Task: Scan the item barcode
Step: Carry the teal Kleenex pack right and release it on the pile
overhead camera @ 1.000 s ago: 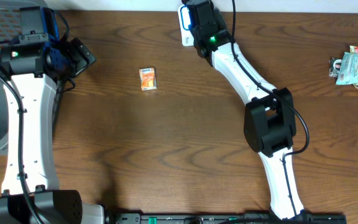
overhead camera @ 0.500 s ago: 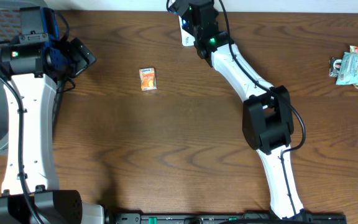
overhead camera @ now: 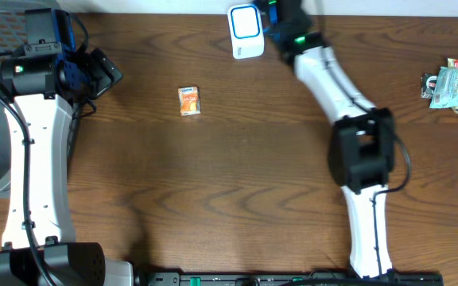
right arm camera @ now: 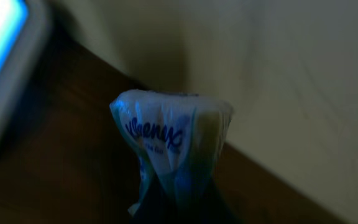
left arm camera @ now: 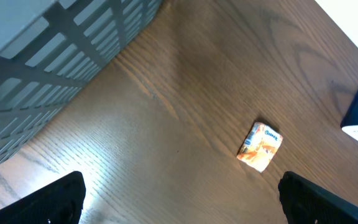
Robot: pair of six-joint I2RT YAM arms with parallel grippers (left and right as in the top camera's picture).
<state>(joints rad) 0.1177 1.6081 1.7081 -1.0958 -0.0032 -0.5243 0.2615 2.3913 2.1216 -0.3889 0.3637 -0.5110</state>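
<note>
Pinching the tissue packet [right arm camera: 174, 144] by its lower end, the right gripper [overhead camera: 280, 11] has its jaws closed tight on it. In the right wrist view the packet sticks out of them toward 12 o'clock, gathered narrow at the jaws and flaring wider at its far end. It is soft white plastic wrap with "Kleenex" in blue script across the front, tinted by blue light along its lower edge. No barcode shows on the face in view.

At 9 o'clock from the packet is the scanner [overhead camera: 245, 32], a white unit with a glowing blue panel, near the packet but apart from it. Both sit at the table's [overhead camera: 237, 191] far edge, at 12 o'clock in the overhead view.

Over at 9 o'clock on the table, the left gripper [overhead camera: 102, 73] hangs with its jaws spread wide and nothing between them. A small orange packet [left arm camera: 260, 146] lies flat on the wood at 3 o'clock from it, well apart.
</note>
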